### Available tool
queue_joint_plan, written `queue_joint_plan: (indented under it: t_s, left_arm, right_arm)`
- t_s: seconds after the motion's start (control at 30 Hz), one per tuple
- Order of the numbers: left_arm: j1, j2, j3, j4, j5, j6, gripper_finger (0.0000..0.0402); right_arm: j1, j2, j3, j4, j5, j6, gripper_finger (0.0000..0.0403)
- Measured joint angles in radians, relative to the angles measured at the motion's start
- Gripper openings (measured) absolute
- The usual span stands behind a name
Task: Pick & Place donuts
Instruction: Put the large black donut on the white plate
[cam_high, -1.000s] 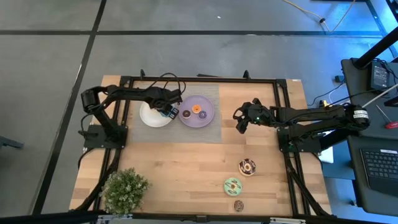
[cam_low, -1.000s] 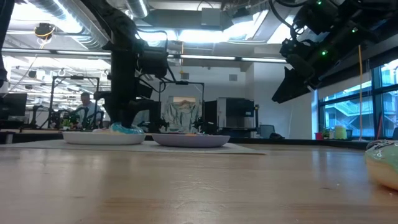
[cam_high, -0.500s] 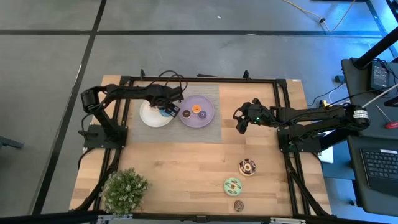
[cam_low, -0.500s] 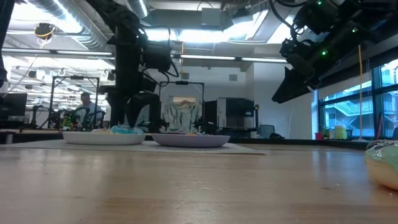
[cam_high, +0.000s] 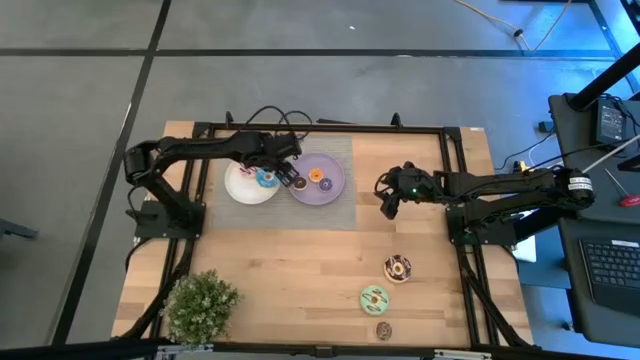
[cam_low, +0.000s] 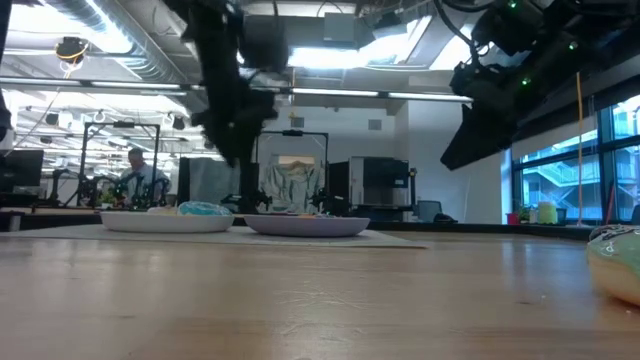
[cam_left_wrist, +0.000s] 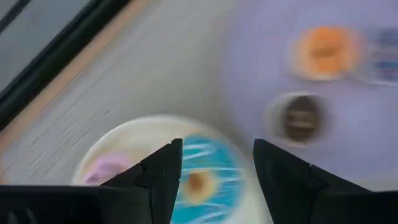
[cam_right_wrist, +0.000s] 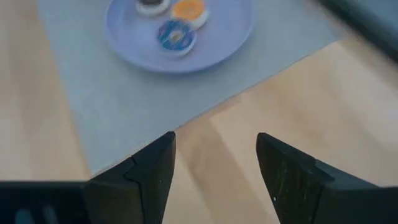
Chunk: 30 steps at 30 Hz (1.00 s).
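Observation:
A blue iced donut (cam_left_wrist: 200, 179) and a pink one (cam_left_wrist: 104, 170) lie flat on the white plate (cam_high: 243, 190). My left gripper (cam_left_wrist: 216, 167) hangs open above the blue donut, touching nothing; it is well up off the plate in the low view (cam_low: 236, 150). The lilac plate (cam_high: 327, 166) holds three minis: orange (cam_high: 316, 175), dark brown (cam_high: 299, 183) and purple (cam_right_wrist: 176, 35). My right gripper (cam_high: 388, 203) waits open over bare wood right of the grey mat. Chocolate (cam_high: 398, 267), green (cam_high: 375, 297) and a small dark donut (cam_high: 384, 330) lie on the wood at the near right.
Both plates stand on a grey mat (cam_high: 300, 215) at the table's far middle. A potted plant (cam_high: 200, 305) stands at the near left corner. A black frame (cam_high: 320, 128) runs round the table's edges. Bare wood lies between the mat and the near donuts.
My left gripper has let go of the blue donut and risen from the white plate, drifting a little toward the lilac plate. The blue donut stays lying on the white plate. My right arm has kept still.

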Motion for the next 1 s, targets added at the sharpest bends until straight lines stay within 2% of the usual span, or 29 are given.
queue_joint_plan:
  t_s: [0.13, 0.23, 0.43, 0.53, 0.8, 1.0]
  left_arm:
    - [-0.067, -0.031, 0.003, 0.141, 0.165, 0.054, 0.0194]
    - [-0.130, -0.031, 0.003, 0.278, 0.234, 0.054, 0.0194]
    - [-0.253, -0.030, 0.003, 0.513, 0.218, 0.074, 0.0194]
    - [-0.294, -0.030, 0.003, 0.596, 0.197, 0.080, 0.0194]
    - [-0.342, -0.030, 0.003, 0.681, 0.194, 0.064, 0.0194]
    - [-0.347, -0.030, 0.003, 0.690, 0.185, 0.050, 0.0194]
  right_arm:
    - [0.014, 0.000, 0.101, -0.188, -0.085, -0.020, 0.0226]
    - [0.049, 0.000, 0.187, -0.355, -0.099, -0.023, 0.0226]
    - [0.125, 0.000, 0.287, -0.608, -0.229, 0.293, 0.0226]
    - [0.208, 0.000, 0.279, -0.690, -0.236, 0.464, 0.0226]
    - [0.452, 0.024, 0.218, -0.660, -0.246, 0.832, 0.0226]
    - [0.570, 0.138, 0.218, -0.598, -0.241, 0.882, 0.0226]
